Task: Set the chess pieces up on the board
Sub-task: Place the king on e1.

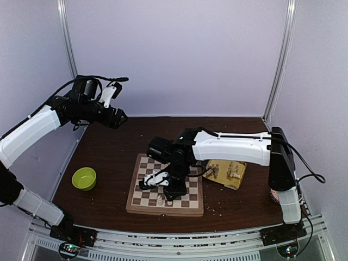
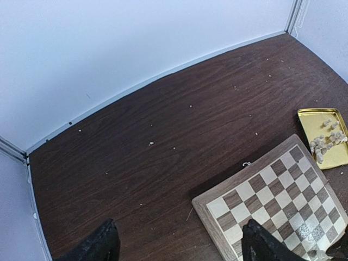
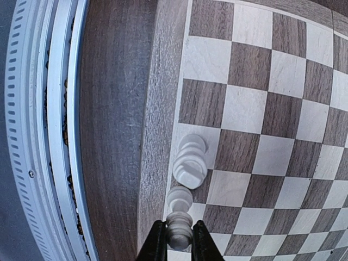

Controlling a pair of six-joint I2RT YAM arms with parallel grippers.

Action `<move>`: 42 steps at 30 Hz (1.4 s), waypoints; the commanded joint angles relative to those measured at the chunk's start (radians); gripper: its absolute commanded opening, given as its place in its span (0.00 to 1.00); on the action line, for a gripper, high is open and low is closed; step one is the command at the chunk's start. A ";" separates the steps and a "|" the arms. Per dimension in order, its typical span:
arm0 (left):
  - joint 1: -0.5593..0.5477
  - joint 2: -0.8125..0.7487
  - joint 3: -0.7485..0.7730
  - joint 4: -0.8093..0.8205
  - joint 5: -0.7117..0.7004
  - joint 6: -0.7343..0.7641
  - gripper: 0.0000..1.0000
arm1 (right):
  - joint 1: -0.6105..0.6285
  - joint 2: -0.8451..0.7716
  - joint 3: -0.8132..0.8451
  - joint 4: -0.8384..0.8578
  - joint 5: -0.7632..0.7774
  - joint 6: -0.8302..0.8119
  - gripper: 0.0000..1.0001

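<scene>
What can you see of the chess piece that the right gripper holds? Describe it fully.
The chess piece is cream-white, ringed like turned plastic. The right gripper's black fingers pinch its top, over the board's edge row nearest the arms. Another white piece stands close beside it; contact unclear.

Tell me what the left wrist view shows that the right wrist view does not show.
Only the left wrist view: the gold tray with loose white pieces in it, the back wall, and the left gripper, open and empty. Only the right wrist view: the right gripper shut on a white piece, a second piece next to it, and the metal rail. Both: the chessboard and the dark table.
</scene>
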 commanded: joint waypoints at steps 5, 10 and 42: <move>0.003 -0.022 -0.011 0.016 0.003 0.014 0.79 | 0.003 0.038 0.048 0.005 -0.004 0.016 0.03; 0.002 -0.021 -0.011 0.016 0.004 0.015 0.79 | 0.002 0.051 0.054 0.006 0.000 0.018 0.04; 0.002 -0.010 -0.011 0.016 0.018 0.012 0.79 | 0.004 0.023 0.004 0.023 0.052 0.018 0.26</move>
